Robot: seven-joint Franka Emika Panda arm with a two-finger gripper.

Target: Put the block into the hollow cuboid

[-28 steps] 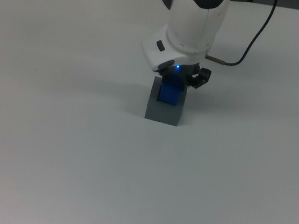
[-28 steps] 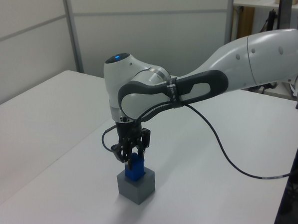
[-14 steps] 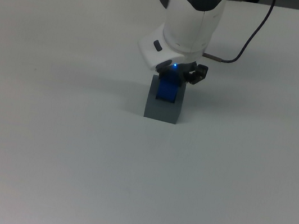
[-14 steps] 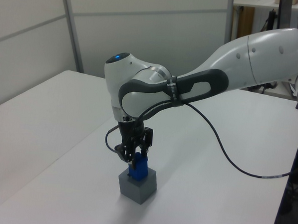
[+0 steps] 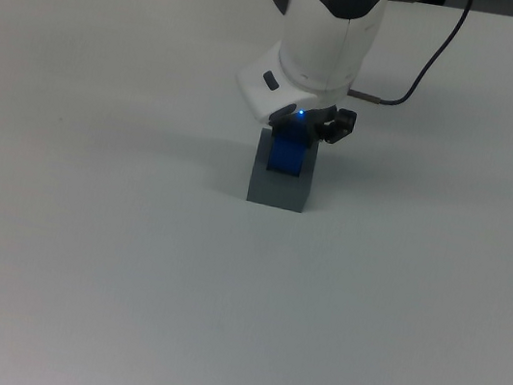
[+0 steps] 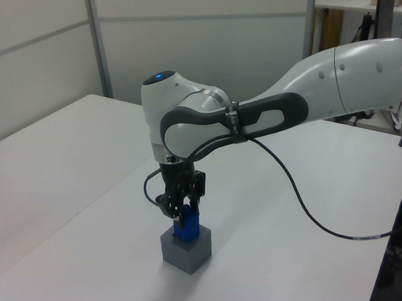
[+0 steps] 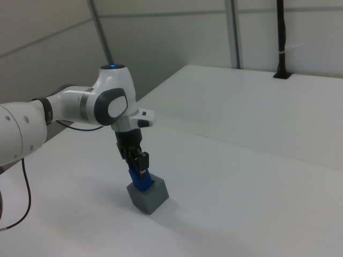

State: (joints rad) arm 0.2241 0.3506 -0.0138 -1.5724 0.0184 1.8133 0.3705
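Note:
The grey hollow cuboid (image 5: 279,182) (image 6: 186,247) (image 7: 148,196) stands on the white table. The bright blue block (image 5: 289,154) (image 6: 186,226) (image 7: 141,181) stands upright in the hole in its top, its lower part inside and its upper part sticking out. My gripper (image 5: 297,133) (image 6: 181,212) (image 7: 139,168) hangs straight above the cuboid, shut on the block's upper end. The block's lower end is hidden inside the cuboid.
A black cable (image 5: 430,69) (image 6: 299,206) runs from the arm's wrist across the white table (image 5: 81,253). Wall panels (image 6: 193,35) stand behind the table, and a black post (image 7: 281,37) rises at its far edge in the right view.
The gripper with the block has stayed at about the same height, with the block no deeper in the cuboid. The cuboid shifted slightly towards the top view's left between the earliest frame and now.

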